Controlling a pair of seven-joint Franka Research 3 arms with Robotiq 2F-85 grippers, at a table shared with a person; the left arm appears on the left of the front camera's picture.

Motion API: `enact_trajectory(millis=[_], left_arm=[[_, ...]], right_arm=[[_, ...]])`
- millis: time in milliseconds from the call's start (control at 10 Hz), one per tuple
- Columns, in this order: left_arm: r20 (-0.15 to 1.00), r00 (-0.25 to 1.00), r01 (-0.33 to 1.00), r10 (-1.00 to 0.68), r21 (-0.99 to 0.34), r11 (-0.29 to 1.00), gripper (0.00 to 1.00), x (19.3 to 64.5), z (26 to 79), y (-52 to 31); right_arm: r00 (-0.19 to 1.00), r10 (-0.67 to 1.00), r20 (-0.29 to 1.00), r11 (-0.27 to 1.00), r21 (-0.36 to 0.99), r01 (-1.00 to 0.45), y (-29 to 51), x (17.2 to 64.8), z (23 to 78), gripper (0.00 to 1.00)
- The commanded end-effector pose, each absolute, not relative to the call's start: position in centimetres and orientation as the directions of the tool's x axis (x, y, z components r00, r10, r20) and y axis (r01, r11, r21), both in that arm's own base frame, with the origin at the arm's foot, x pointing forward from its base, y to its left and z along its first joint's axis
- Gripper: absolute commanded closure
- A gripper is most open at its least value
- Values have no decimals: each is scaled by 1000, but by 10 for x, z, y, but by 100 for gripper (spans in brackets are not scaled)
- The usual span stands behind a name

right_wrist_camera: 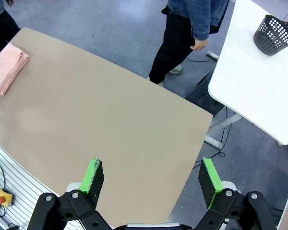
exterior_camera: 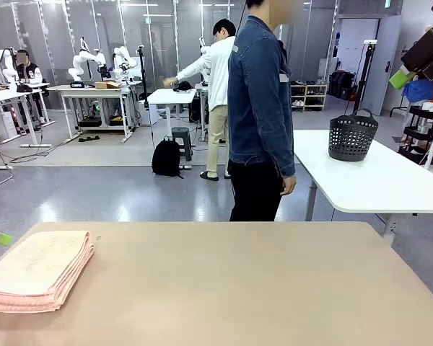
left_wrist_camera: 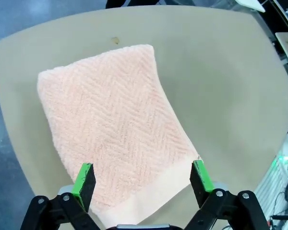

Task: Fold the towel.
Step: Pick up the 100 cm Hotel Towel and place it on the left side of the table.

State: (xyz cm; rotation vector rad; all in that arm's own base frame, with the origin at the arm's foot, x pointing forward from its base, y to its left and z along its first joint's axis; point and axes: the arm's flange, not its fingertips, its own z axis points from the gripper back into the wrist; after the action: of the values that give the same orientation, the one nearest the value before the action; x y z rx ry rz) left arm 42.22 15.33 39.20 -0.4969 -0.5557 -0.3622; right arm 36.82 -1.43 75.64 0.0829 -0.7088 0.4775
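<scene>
I am holding both my left gripper [left_wrist_camera: 141, 184] and right gripper [right_wrist_camera: 153, 182] wide open and empty, the folded towel [exterior_camera: 36, 270] lying at the tabletop's [exterior_camera: 260, 288] left edge, the basket [exterior_camera: 352, 137] standing on the white table [exterior_camera: 390, 180].

The towel [exterior_camera: 36, 270] runs off the front view's left edge (1 corner unseen).

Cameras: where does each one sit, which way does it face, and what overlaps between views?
Front view: fixed at the robot's side, looking across the tan table at the person; the right gripper shows top right.
Left wrist view: above the folded towel, looking down; left gripper open, fingers rising from the bottom edge.
Right wrist view: high above the table's near edge, looking down; right gripper open over bare table.
Shared: towel, table; front and right wrist views both show the person and the dark basket.
</scene>
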Motion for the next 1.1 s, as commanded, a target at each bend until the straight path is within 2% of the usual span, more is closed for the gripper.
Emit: enact_trajectory(millis=[0,1000], left_arm=[[574,797,449,-188,-354,821,0,433,393,164],[574,797,449,-188,-354,821,0,433,393,164]], right_arm=[[658,391,644,890,-83,-448,-14,368,755,0],[658,391,644,890,-83,-448,-14,368,755,0]])
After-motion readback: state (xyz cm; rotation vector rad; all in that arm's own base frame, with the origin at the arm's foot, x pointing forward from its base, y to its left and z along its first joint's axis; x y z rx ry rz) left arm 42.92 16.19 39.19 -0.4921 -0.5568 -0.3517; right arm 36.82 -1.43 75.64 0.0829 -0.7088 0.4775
